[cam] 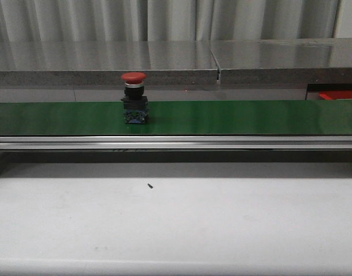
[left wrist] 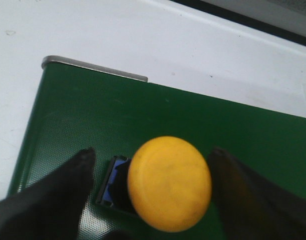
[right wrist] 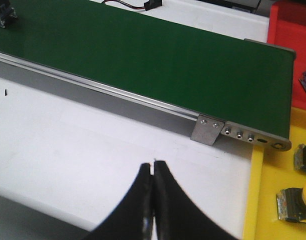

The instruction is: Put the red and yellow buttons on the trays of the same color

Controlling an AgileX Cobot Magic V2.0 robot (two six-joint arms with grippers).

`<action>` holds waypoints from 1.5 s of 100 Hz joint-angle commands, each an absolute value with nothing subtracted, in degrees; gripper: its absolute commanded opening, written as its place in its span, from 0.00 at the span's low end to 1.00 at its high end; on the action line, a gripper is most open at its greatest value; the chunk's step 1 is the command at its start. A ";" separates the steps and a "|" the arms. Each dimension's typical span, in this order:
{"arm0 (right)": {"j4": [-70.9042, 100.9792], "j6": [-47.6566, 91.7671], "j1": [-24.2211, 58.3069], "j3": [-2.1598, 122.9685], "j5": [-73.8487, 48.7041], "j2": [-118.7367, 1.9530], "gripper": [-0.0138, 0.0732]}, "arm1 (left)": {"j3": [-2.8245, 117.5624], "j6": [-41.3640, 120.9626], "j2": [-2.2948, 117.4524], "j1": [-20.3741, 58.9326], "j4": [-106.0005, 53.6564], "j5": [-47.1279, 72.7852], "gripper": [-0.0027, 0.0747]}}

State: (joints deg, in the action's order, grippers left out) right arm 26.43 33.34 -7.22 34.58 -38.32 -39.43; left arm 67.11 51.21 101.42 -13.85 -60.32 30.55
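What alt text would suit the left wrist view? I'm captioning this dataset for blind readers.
A yellow button sits on a green conveyor belt, between the two dark fingers of the open left gripper, which do not visibly touch it. White table surface lies beyond the belt's end.

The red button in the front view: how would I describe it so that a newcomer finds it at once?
Find the long green conveyor belt that crosses the whole picture above the white table. Left of its middle stands the red button, upright on a black body. It is the only thing on that stretch of belt, and its domed red cap marks it.
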 commanded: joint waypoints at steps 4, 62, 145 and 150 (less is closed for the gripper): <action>27.53 33.71 -7.08 36.11 -35.57 -39.28 0.08 | 68.72 51.75 97.87 -13.52 -63.95 32.21 0.93; 27.53 33.71 -7.08 36.11 -35.57 -39.28 0.08 | 65.08 58.95 73.18 -11.52 -65.89 37.23 0.86; 27.53 33.71 -7.08 36.11 -35.57 -39.28 0.08 | 24.45 58.51 26.29 1.03 -63.98 12.48 0.84; 27.53 33.71 -7.08 36.11 -35.57 -39.28 0.08 | 23.44 58.51 25.83 1.79 -63.84 12.47 0.84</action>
